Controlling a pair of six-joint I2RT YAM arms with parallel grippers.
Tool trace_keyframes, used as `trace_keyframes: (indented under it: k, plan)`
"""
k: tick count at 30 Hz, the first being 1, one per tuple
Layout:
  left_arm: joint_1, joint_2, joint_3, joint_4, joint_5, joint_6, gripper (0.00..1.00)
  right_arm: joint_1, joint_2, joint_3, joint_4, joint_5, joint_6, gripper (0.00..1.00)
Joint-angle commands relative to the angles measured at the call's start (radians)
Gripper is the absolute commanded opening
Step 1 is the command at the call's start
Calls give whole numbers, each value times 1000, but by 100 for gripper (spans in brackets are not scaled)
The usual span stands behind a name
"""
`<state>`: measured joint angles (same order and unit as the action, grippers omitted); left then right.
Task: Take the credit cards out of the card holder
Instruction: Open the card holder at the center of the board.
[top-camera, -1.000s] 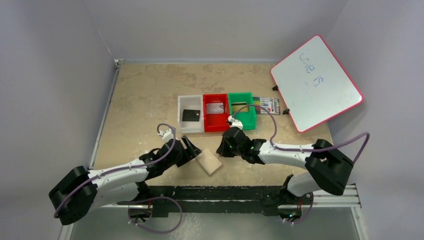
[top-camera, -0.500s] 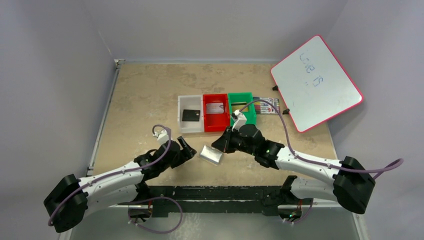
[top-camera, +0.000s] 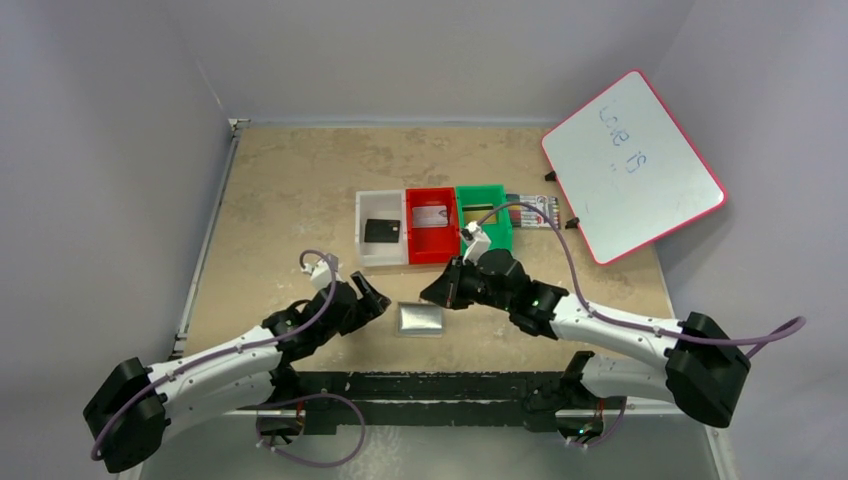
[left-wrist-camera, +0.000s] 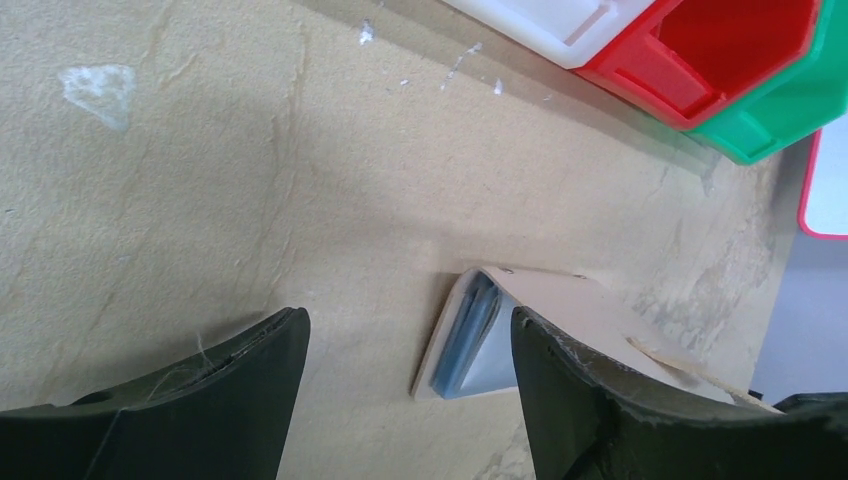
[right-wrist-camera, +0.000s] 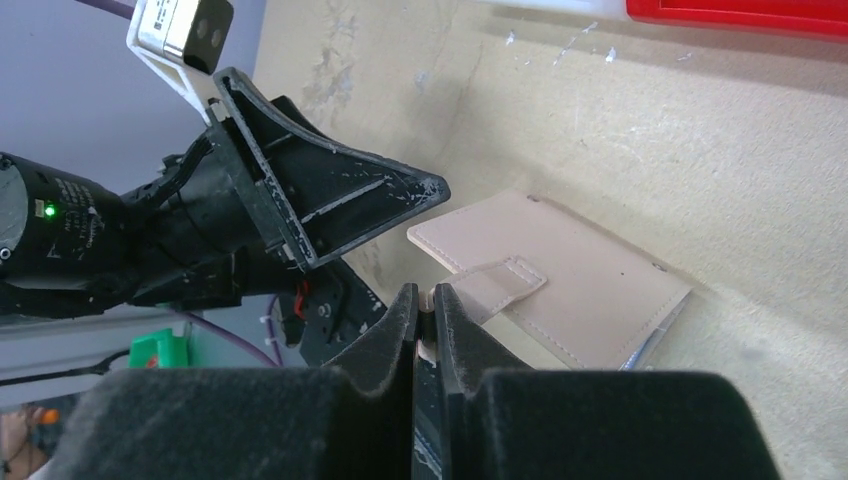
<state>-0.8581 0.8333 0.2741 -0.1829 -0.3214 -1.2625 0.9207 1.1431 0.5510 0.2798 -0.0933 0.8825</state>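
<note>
since a second ago the card holder (top-camera: 420, 319) had swung from a slant to lie square, and the left arm had drawn back toward 8 o'clock. the holder lay folded near the table's (top-camera: 290, 200) 6 o'clock edge, with blue pockets showing along one side. the left gripper (top-camera: 375, 298), on a low, outstretched arm, stood at the holder's 10 o'clock, its jaws wide and clear of it. the right gripper (top-camera: 432, 293) reached in from 4 o'clock, its fingers pinched narrow on the end of the snap tab (right-wrist-camera: 500, 280).
</note>
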Motion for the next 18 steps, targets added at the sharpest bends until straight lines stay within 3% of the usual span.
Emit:
trace_keyframes:
  k: [1,5,12,18]
  plan:
    - [-2,-24,55,93,36,51,73,-1,-25,3,11,36,71,9]
    - [-2,26,97,177,94,98,73,-49,26,65,-145,152,9,9]
    - [-2,104,150,147,113,124,73,-261,69,46,-262,121,-67,8]
    - [-2,75,127,149,113,121,73,-302,14,-36,-283,99,-31,7]
